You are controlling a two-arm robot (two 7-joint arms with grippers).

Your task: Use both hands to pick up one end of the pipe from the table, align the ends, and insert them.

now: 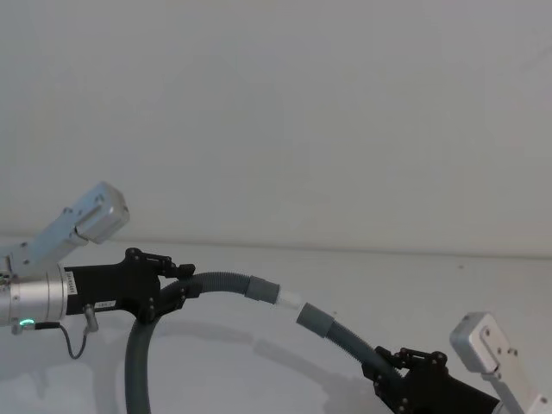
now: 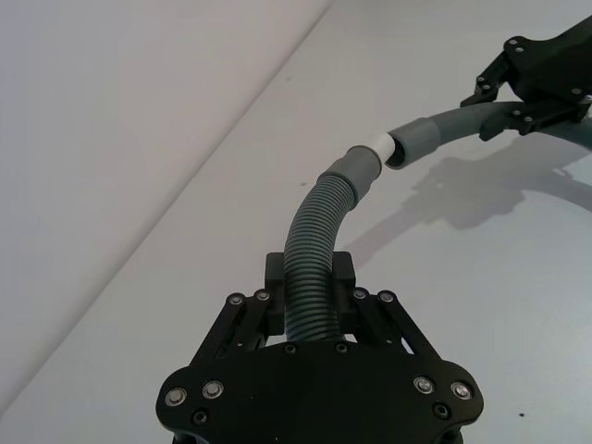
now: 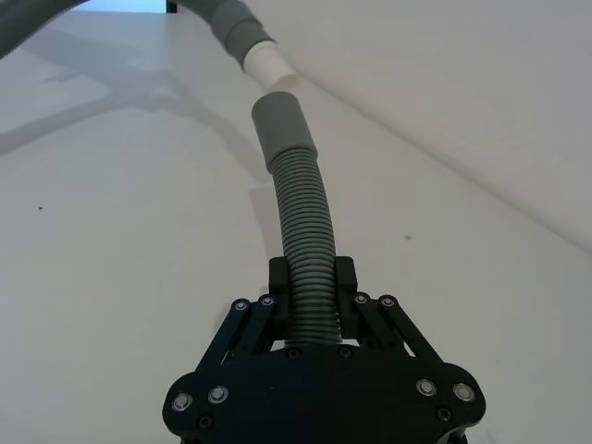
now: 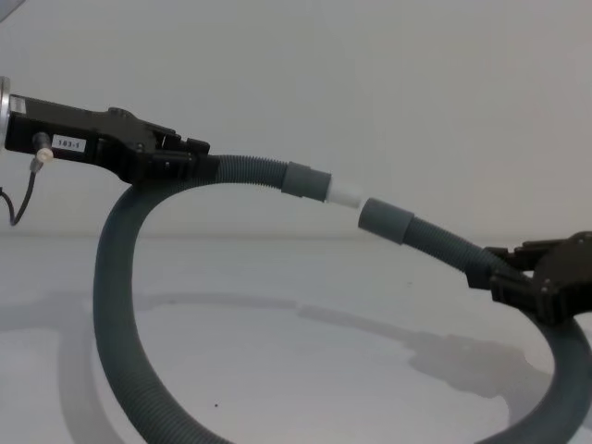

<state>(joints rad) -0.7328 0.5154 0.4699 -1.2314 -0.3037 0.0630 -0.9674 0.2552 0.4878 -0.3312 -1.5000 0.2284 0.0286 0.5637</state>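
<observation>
1. My left arm reaches in level from left of the white tip (image 4: 344, 195), held above the table (image 4: 305, 370).
2. The left gripper (image 4: 185, 157) has its jaws closed tight on the pipe (image 4: 116, 305), on the corrugation just behind the tipped cuff (image 4: 305, 181).
3. My right arm comes up from below and right of the tip, angled toward it.
4. The right gripper (image 4: 495, 273) is clamped on the corrugation behind the plain cuff (image 4: 387, 218).
5. The tip sits just short of the plain cuff's mouth, nearly in line; it has not entered.
6. The pipe's loop hangs below the tip, toward the table.
</observation>
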